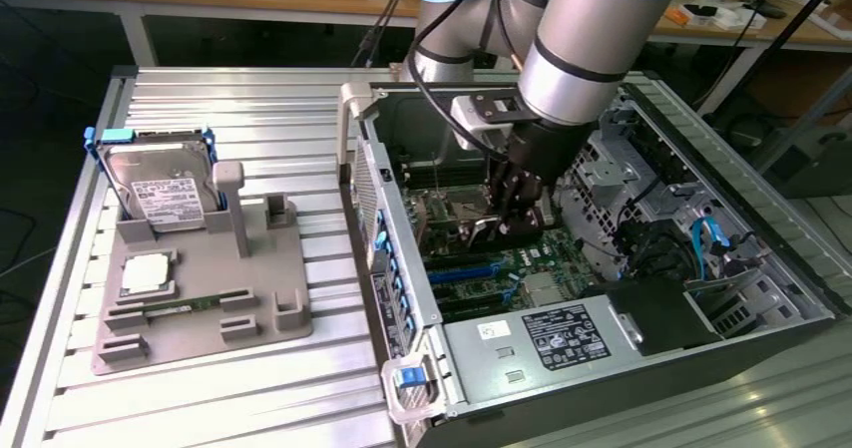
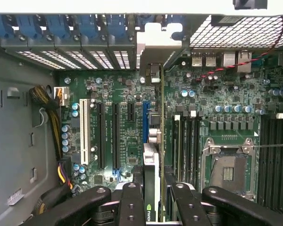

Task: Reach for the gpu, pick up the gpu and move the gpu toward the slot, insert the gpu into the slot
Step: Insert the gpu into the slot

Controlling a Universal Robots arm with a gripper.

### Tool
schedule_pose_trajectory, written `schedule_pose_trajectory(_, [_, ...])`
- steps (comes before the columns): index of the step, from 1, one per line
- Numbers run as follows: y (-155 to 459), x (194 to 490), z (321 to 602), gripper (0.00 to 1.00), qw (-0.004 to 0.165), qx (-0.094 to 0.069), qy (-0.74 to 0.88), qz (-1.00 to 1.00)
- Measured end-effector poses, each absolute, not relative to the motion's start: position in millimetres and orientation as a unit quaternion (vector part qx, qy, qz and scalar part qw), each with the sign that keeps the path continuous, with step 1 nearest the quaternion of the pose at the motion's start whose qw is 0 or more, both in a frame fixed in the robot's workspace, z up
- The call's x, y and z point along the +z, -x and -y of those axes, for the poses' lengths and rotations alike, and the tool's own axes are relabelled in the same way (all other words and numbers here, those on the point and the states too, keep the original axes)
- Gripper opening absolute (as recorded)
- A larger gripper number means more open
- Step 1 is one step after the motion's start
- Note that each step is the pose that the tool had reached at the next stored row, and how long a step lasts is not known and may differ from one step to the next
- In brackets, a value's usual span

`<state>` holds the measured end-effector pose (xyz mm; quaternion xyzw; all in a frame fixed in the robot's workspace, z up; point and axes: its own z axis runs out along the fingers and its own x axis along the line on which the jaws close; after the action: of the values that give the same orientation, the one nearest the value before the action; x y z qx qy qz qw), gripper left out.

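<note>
Currently: gripper [image 2: 154, 200], jaws clamped on gpu [image 2: 152, 160]. Gpu held edge-on, running parallel to the slot [image 2: 145, 120] and just beside it; contact with slot cannot be told.

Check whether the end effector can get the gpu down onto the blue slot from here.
Probably yes. The end effector is shut on the gpu, held edge-on right beside the blue slot; the slot's visible stretch looks empty, with no cable across it. The rest is hidden by the card.
</note>
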<state>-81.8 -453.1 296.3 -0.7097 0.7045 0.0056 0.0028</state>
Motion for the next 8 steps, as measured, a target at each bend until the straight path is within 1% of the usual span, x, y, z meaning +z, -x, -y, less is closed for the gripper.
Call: schedule_pose_trajectory(8, [85.1, 292.3, 455.9, 0.27, 0.003, 0.006, 0.71, -0.705])
